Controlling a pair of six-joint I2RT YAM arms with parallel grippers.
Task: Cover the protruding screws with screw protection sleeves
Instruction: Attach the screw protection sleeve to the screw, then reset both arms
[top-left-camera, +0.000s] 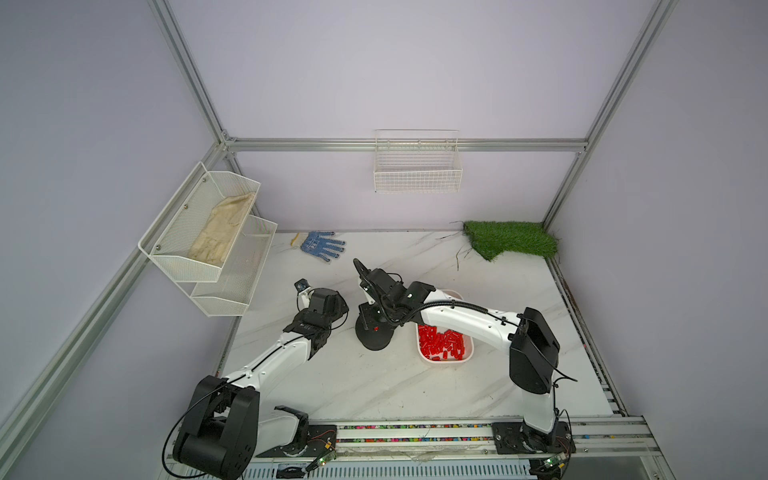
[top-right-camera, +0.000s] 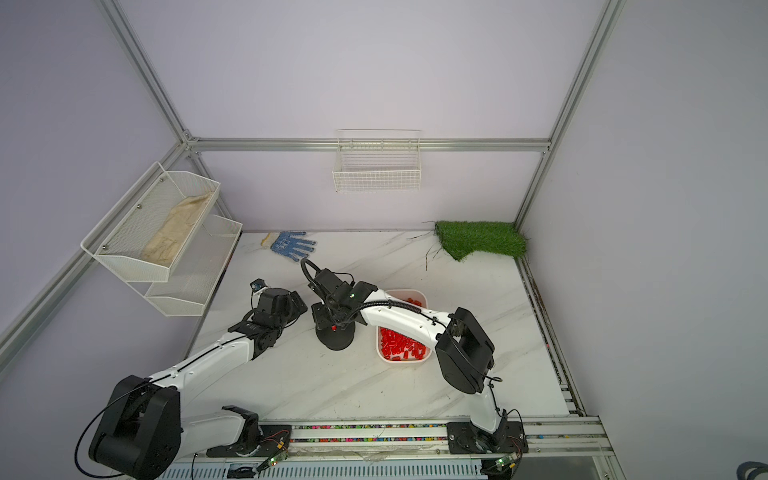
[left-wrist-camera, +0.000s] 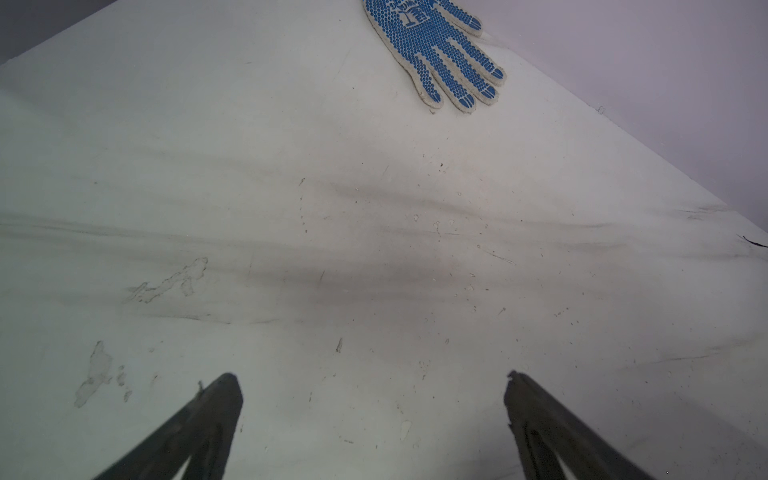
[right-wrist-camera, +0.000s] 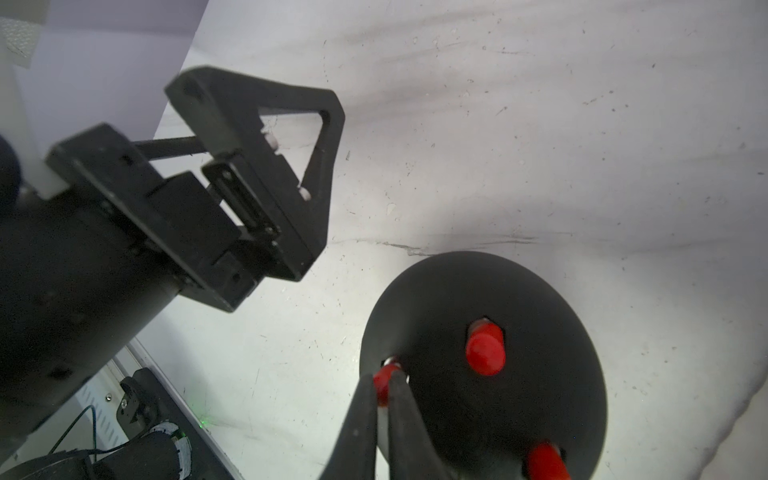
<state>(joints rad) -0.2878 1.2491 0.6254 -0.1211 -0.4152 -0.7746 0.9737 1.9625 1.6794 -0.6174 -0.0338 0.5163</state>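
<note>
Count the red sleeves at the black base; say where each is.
3. One sleeve stands on the black base, near its middle; a second sleeve on it is cut off by the frame; a third sleeve is pinched in the right gripper. Others may be hidden.

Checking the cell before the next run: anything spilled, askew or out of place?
No sleeves lie spilled around the white tray. Off-task items: a blue-dotted work glove at the table's far edge, and an artificial grass patch with stray twigs in the far right corner.
</note>
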